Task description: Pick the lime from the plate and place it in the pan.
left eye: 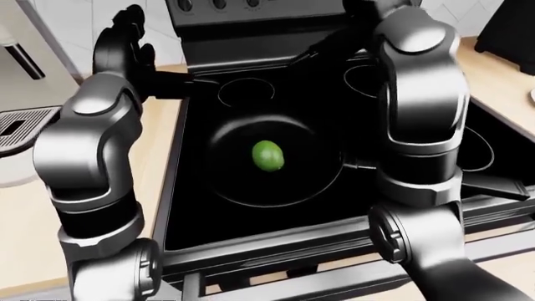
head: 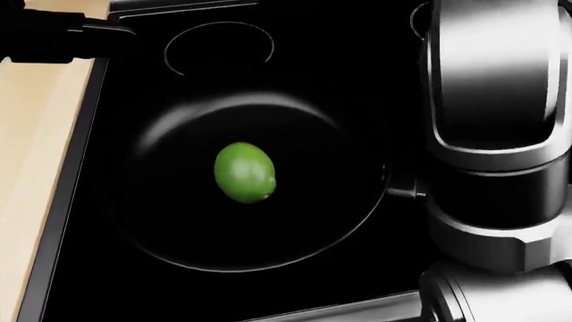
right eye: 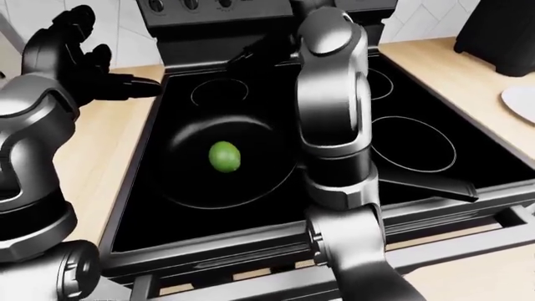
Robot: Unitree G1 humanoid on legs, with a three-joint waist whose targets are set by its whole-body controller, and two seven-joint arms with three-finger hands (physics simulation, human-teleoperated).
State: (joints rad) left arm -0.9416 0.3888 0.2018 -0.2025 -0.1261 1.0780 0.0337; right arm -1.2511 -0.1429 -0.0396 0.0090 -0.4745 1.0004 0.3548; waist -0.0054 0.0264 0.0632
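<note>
The green lime (head: 244, 172) lies near the middle of the black pan (head: 169, 127), which sits on the black stove top. No hand touches it. My left hand (left eye: 133, 53) is raised over the stove's left edge, at the upper left of the left-eye view, fingers spread and empty. My right arm (left eye: 418, 119) rises just right of the pan. Its hand (left eye: 322, 47) is up near the stove's control panel, dark fingers stretched out, holding nothing. The white plate (right eye: 522, 103) shows only as a sliver at the right edge of the right-eye view.
The pan's handle (right eye: 426, 183) points right across the stove. Wooden counter (right eye: 434, 56) runs along both sides. A dark appliance (right eye: 500, 28) stands at the top right, and a grey and white appliance (left eye: 18, 128) at the left.
</note>
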